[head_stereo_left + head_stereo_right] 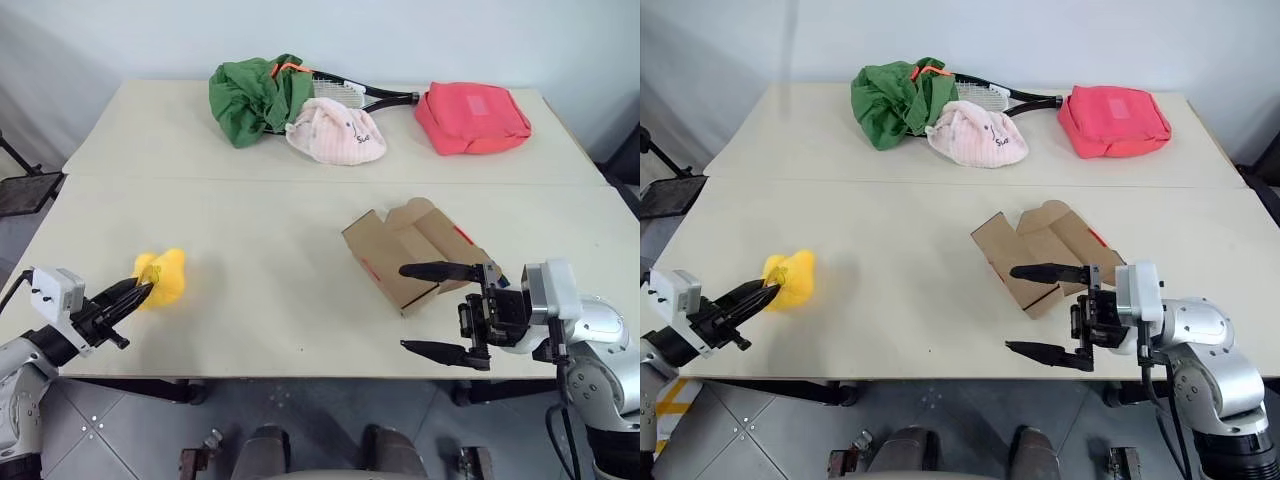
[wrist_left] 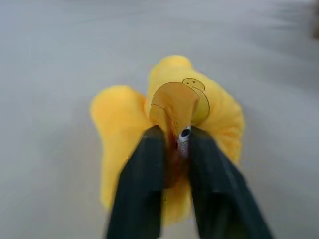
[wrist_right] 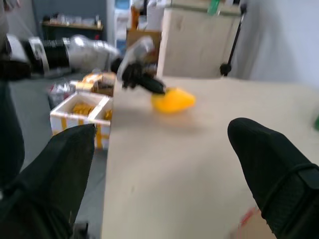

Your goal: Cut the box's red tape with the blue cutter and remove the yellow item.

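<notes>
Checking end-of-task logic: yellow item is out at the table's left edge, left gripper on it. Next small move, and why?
Probably open the left gripper fully and back off: the yellow item already hangs just above the table, well clear of the opened box, with the fingers close around part of it.

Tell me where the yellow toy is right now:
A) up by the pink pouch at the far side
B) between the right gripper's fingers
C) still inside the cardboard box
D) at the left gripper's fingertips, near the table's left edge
D: the yellow toy sits at the tips of the left gripper near the table's left edge, far from the opened cardboard box, while the right gripper stands wide open and empty.
</notes>
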